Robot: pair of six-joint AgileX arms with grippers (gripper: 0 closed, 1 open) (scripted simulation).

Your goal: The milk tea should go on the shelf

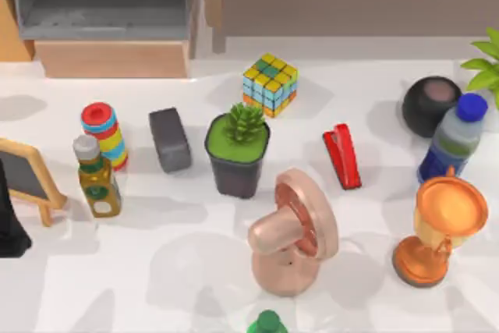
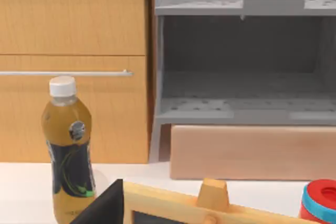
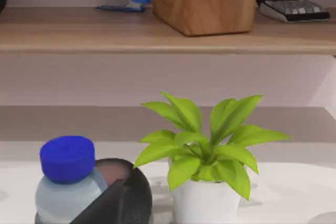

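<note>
While the milk tea bottle (image 1: pixel 97 178) stands at the surface's left, well apart from the shelf (image 1: pixel 351 7), lifting risks clipping the chalkboard (image 1: pixel 27 178) beside it. Jaws' spread: cannot tell.

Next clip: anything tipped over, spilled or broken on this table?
Nothing stands out. The amber bottle, water bottle, trophy, succulent pot and leafy plant all stand upright, and no spill marks the white table.
</note>
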